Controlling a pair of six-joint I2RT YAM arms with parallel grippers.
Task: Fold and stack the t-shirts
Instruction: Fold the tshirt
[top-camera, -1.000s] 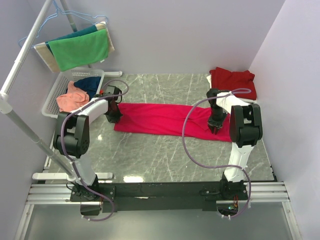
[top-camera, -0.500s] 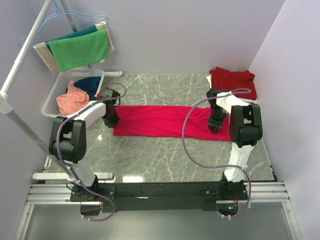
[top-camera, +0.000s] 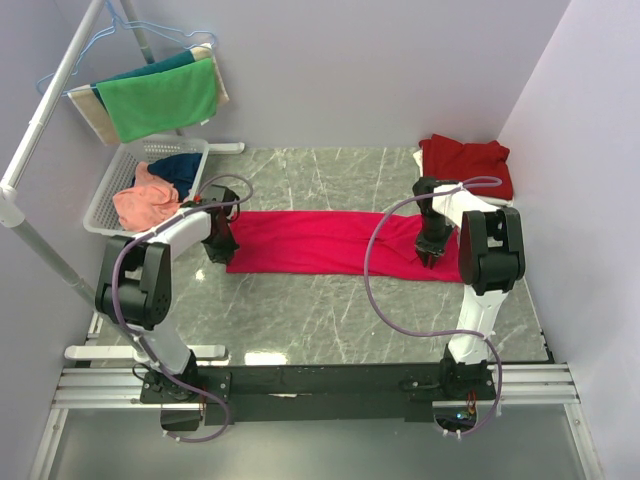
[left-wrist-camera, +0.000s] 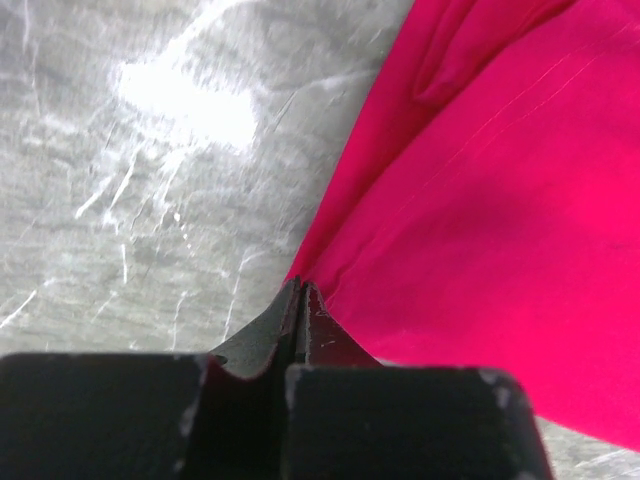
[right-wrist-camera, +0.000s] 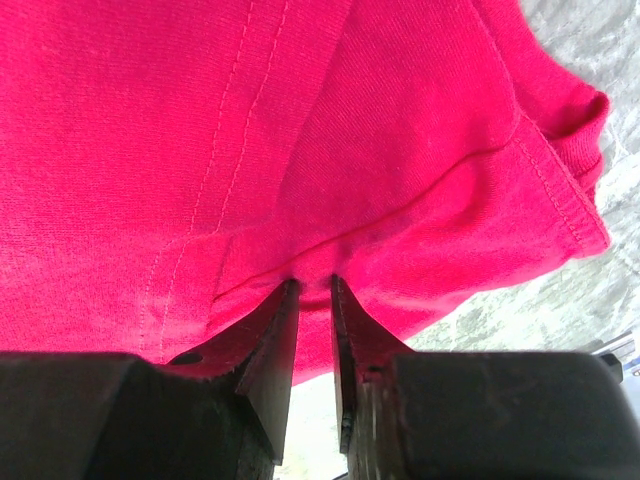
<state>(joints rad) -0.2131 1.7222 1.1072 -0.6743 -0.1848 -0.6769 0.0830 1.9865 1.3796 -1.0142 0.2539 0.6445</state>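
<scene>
Right of the white basket (top-camera: 102, 203), on the grey marble table (top-camera: 330, 310), the bright pinkish-red t-shirt (top-camera: 330, 240) lies folded into a long, narrow band. Its long axis runs straight away from the basket toward the table's right side, and the far end sits slightly closer to the arm bases. Which end holds the collar cannot be told.

At the end nearest the basket, the left gripper (top-camera: 222, 250) has its fingers pressed tight together on the very edge of the cloth, and creases fan out from the tips. At the end farthest from the basket, the right gripper (top-camera: 430, 256) pinches a raised fold of the same shirt between narrowly parted fingers, close to a stitched hem.

Inside the basket lie a salmon-orange t-shirt (top-camera: 143, 198) and a navy t-shirt (top-camera: 180, 168). The maroon t-shirt (top-camera: 465, 160) sits well apart from the basket, at the table's far right corner.
</scene>
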